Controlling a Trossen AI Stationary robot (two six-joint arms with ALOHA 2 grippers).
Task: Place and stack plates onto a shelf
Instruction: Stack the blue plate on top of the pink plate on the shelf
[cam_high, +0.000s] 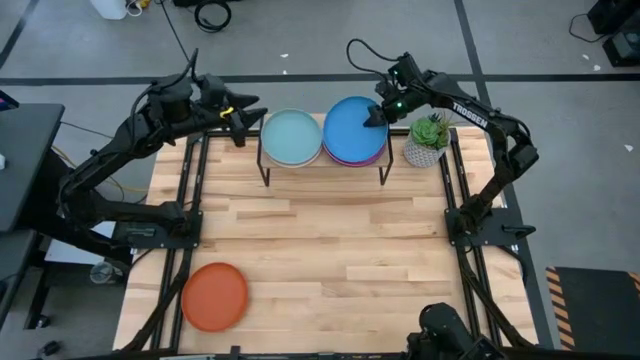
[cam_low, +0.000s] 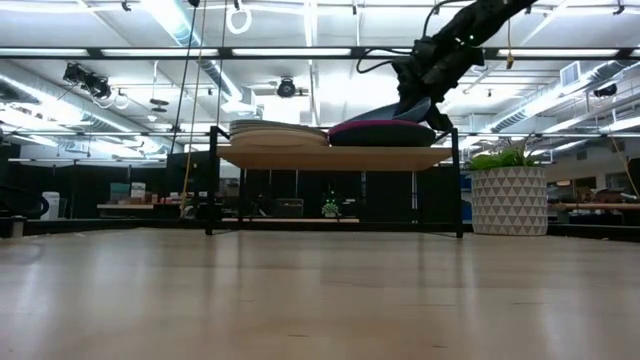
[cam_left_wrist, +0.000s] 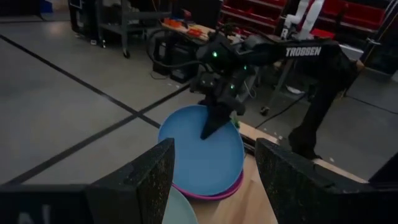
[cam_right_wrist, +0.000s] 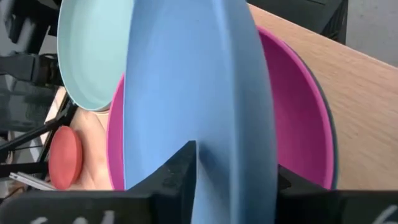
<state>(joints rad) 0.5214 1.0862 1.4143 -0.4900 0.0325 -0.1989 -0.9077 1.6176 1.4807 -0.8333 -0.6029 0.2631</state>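
Observation:
The shelf (cam_low: 330, 157) stands at the table's far middle. On its left half is a stack topped by a light teal plate (cam_high: 290, 137). On its right half a pink plate (cam_right_wrist: 298, 118) tops another stack. A blue plate (cam_high: 352, 128) lies tilted on the pink one, and my right gripper (cam_high: 376, 117) is shut on it. My left gripper (cam_high: 238, 125) hangs open in the air just left of the shelf, with nothing between its fingers. An orange plate (cam_high: 214, 296) lies flat near the table's near left corner. My right gripper pinches the blue plate's rim (cam_right_wrist: 252, 171) between its two fingers, one on the upper face and one underneath, on the plate's right side. The fingers slant down from the table's far right. The held side is raised (cam_low: 415, 105); the opposite edge rests on the pink plate.
A potted plant in a white patterned pot (cam_high: 428, 140) stands just right of the shelf, close under my right arm. The wide middle of the wooden table (cam_high: 330, 240) lies between the shelf and the orange plate.

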